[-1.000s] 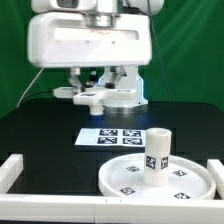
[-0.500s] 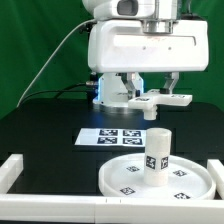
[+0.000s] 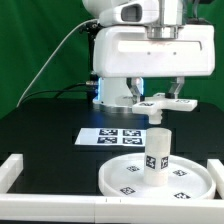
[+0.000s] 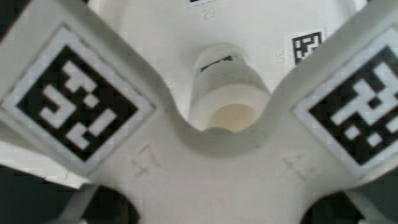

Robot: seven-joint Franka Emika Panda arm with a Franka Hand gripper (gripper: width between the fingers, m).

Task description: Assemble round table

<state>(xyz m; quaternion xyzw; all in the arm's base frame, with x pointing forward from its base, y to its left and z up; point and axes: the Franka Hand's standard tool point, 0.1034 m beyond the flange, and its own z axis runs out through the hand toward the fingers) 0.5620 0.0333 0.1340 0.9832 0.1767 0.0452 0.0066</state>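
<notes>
The large rimmed round disc [image 3: 120,178] lies on the black table at the front right of the exterior view. The short thick cylinder [image 3: 157,150] stands upright at its centre. My gripper [image 3: 158,95] is shut on the cross-shaped foot [image 3: 162,104] and holds it level in the air, just above the cylinder with a small gap. In the wrist view the foot [image 4: 214,170] fills the picture. Its tagged arms [image 4: 80,95] spread to both sides of a curved notch. My fingertips are mostly hidden behind the foot.
The marker board [image 3: 110,137] lies flat on the table just behind the disc. A low white border wall [image 3: 20,168] runs along the front and sides. A green backdrop and a cable are behind the arm.
The arm has carried the foot from the exterior view's left to the right, then lowered it slightly to sit over the cylinder. The disc and cylinder have not moved.
</notes>
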